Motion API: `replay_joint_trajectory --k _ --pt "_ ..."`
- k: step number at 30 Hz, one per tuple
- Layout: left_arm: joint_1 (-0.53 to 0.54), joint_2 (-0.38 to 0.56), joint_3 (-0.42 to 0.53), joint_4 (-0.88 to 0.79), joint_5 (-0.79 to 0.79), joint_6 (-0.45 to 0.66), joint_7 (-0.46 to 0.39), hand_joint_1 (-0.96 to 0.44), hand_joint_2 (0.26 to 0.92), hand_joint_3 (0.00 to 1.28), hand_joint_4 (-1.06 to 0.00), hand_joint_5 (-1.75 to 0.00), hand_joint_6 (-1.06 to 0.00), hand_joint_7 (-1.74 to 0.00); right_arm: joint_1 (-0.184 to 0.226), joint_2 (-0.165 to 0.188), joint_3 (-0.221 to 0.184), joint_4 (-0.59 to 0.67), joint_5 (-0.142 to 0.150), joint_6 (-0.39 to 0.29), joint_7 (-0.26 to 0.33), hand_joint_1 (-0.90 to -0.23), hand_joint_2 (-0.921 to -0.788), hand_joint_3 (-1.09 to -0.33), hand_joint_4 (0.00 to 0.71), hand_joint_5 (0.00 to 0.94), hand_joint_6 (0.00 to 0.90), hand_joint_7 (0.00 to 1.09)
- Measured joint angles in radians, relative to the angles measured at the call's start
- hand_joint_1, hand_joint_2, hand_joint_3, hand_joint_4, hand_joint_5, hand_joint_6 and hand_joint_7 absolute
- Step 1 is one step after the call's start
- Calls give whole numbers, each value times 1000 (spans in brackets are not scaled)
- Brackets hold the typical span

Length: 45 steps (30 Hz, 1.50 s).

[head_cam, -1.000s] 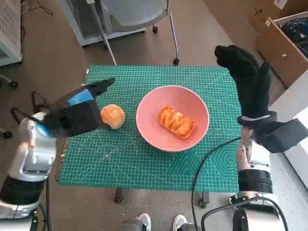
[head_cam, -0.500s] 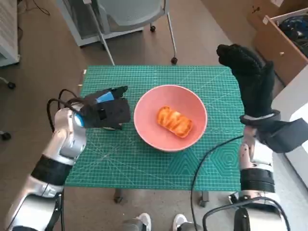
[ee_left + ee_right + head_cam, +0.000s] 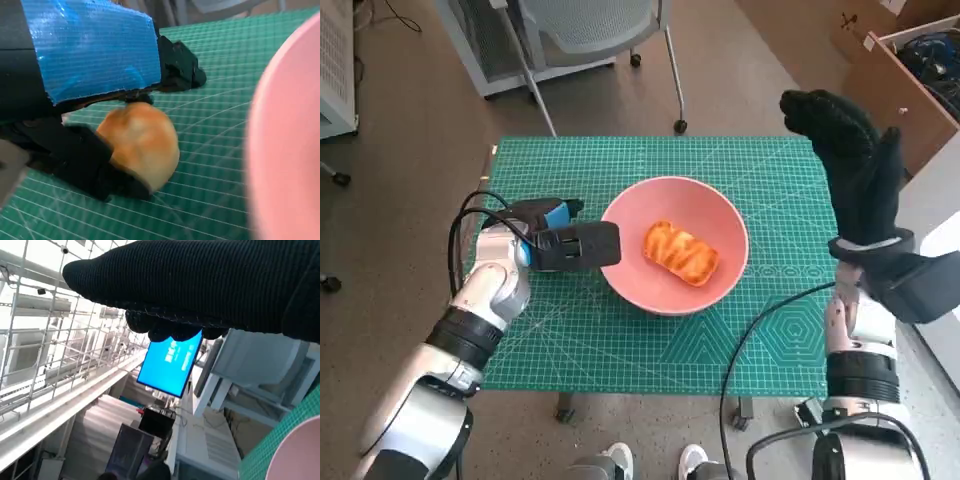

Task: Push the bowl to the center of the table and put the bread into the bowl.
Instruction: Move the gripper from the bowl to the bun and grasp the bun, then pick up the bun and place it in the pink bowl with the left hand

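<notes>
Bowl: a pink bowl (image 3: 675, 245) is seen near the middle of the worktop (image 3: 760, 330), on its green cutting mat; its rim also shows in the left wrist view (image 3: 285, 145).
Bread in bowl: a glazed, oblong pastry (image 3: 682, 252) lies inside the bowl, its long axis running from far-left to near-right.
Round bread: a golden bun (image 3: 140, 145) rests on the mat just left of the bowl; being round, no long axis can be told. In the head view it is hidden under the left robot hand.
Left robot hand: the left robot hand (image 3: 565, 243) is closed around the bun, black fingers (image 3: 180, 67) over it and beneath it, fingertips close to the bowl's left rim.
Right robot hand: the gloved right robot hand (image 3: 850, 165) is held upright over the right edge of the worktop, fingers spread, nothing in it.
Surroundings: an office chair (image 3: 595, 30) stands beyond the far edge, a cardboard box (image 3: 890, 80) far right; shoes (image 3: 655, 462) show at the near edge.
In the way: only the bowl's left wall is seen between bun and bowl interior.
</notes>
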Motion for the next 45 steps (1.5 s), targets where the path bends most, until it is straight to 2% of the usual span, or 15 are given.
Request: replay_joint_trajectory --k 1,2,4,6,10,12,14,16,24,31,35,45 --pt "1 5 -5 -14 16 5 -4 264 525 889 -533 -1600 -614 -723 3 -1 1 -9 0 1 -3 -658 -921 -808 200 0 213 170" --pt "4 11 -6 -32 23 11 -11 171 512 905 -506 -1653 -639 -888 5 -2 1 -15 0 2 -5 -662 -921 -810 199 0 212 171" --pt "13 29 2 -98 27 23 -33 91 500 919 -500 -1691 -649 -1037 7 -4 1 -26 0 3 -9 -665 -921 -811 199 0 214 173" --pt "26 47 24 -180 24 25 -43 61 513 879 -528 -1661 -654 -1070 7 -5 1 -31 1 3 -10 -666 -921 -812 199 0 215 175" --pt "57 68 80 -330 17 23 -44 14 646 542 -693 -1375 -708 -1014 7 -5 1 -39 1 3 -16 -663 -921 -813 200 1 219 180" --pt "75 74 109 -409 16 22 -44 10 687 447 -730 -1289 -714 -1017 7 -5 2 -41 1 3 -18 -662 -921 -813 201 1 219 181" --pt "93 76 136 -484 15 21 -44 5 776 252 -788 -1135 -725 -1038 7 -5 2 -42 1 3 -19 -660 -921 -813 201 1 219 182" --pt "109 77 160 -557 14 21 -44 4 817 161 -817 -1056 -729 -1057 7 -4 3 -42 1 2 -20 -657 -921 -812 202 2 219 183" --pt "159 70 251 -840 9 16 -41 3 851 70 -866 -933 -742 -1087 7 -3 5 -43 0 2 -29 -648 -921 -811 210 5 220 187" --pt "149 5 295 -1046 2 -2 -29 2 871 34 -880 -999 -733 -1007 12 -3 16 -41 -8 16 -36 -652 -921 -809 215 6 221 189" --pt "121 -40 281 -1035 -26 -41 -23 2 876 30 -869 -1054 -742 -953 13 4 25 -41 -20 18 -37 -646 -921 -809 214 5 221 190" --pt "107 -134 197 -847 -59 -117 -16 2 901 23 -815 -1100 -690 -1031 19 5 24 -41 -26 18 -37 -639 -921 -813 211 2 220 191"
